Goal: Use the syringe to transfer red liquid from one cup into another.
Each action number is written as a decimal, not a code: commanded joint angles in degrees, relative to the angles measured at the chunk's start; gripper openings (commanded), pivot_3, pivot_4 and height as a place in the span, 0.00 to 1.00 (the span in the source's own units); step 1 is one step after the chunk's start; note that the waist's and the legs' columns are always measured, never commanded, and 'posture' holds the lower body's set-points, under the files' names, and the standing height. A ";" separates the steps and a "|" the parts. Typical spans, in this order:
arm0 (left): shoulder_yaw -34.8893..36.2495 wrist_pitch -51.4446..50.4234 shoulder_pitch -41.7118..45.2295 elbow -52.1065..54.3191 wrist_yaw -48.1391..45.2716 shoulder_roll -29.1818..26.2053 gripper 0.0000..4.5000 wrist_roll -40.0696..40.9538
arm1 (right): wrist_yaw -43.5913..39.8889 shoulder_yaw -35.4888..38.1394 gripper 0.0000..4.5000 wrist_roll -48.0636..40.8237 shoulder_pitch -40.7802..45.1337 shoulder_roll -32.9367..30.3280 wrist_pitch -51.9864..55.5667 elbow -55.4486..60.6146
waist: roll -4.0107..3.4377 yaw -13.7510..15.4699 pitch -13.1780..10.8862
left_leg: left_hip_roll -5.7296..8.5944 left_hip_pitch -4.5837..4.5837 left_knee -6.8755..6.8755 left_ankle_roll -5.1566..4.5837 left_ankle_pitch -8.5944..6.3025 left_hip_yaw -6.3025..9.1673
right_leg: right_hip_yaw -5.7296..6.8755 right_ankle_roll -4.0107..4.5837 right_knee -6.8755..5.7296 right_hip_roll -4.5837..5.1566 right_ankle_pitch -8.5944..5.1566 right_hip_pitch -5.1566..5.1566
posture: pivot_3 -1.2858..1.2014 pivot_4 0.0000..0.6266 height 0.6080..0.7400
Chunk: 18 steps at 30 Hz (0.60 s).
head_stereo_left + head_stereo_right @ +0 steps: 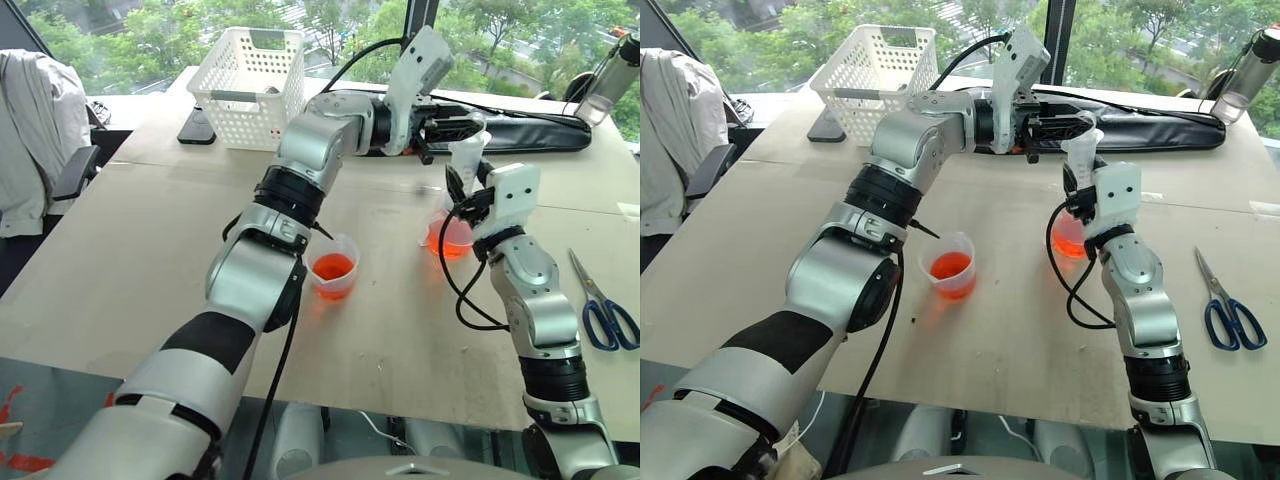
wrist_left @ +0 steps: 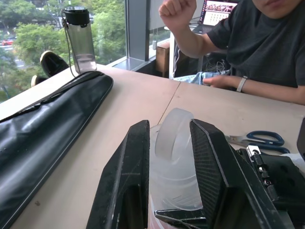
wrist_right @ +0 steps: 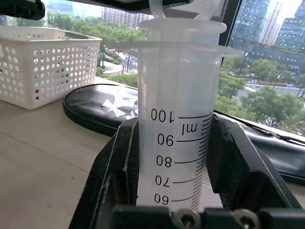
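The right gripper (image 3: 171,191) is clamping its jaws on the syringe (image 3: 176,119) barrel, upright over the handled cup (image 1: 450,238) (red liquid inside). The left gripper (image 2: 169,157) is partly open around the plunger top. The smaller cup (image 1: 333,266) is sitting at nine o'clock.

A pale wooden table (image 1: 130,250) carries everything. At its far left stands a white perforated basket (image 1: 250,85) with a dark flat device (image 1: 196,127) beside it. Along the far edge lies a long black bag (image 1: 530,132), and at the far right corner stands a clear bottle (image 1: 610,80). Near the middle sits the smaller cup (image 1: 335,266) with red liquid (image 1: 332,266); right of it stands the larger cup (image 1: 450,238). Blue-handled scissors (image 1: 603,305) lie at the right.
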<state>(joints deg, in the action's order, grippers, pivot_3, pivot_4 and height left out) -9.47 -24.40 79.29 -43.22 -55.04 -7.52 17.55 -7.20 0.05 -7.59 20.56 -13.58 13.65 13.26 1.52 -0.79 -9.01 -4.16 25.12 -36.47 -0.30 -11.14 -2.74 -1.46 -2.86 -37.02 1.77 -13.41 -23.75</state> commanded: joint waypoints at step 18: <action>4.12 5.43 4.67 -0.73 -1.08 2.62 0.00 -3.02 | -0.29 0.95 0.34 0.61 -0.25 1.74 2.73 5.24 | 0.00 0.03 0.00 | 0.00 0.00 0.00 0.00 0.00 0.00 | 0.01 0.00 -0.02 0.00 0.00 0.00 | 0.52 0.24 0.88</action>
<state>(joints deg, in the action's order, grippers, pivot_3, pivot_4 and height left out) -7.17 -21.11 80.65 -45.35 -55.96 -5.71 13.62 -7.08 1.10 -7.01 20.52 -12.02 16.09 16.15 1.52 -0.76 -9.01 -4.16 25.13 -36.48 -0.30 -11.14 -2.73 -1.45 -2.86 -37.04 1.77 -13.41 -23.75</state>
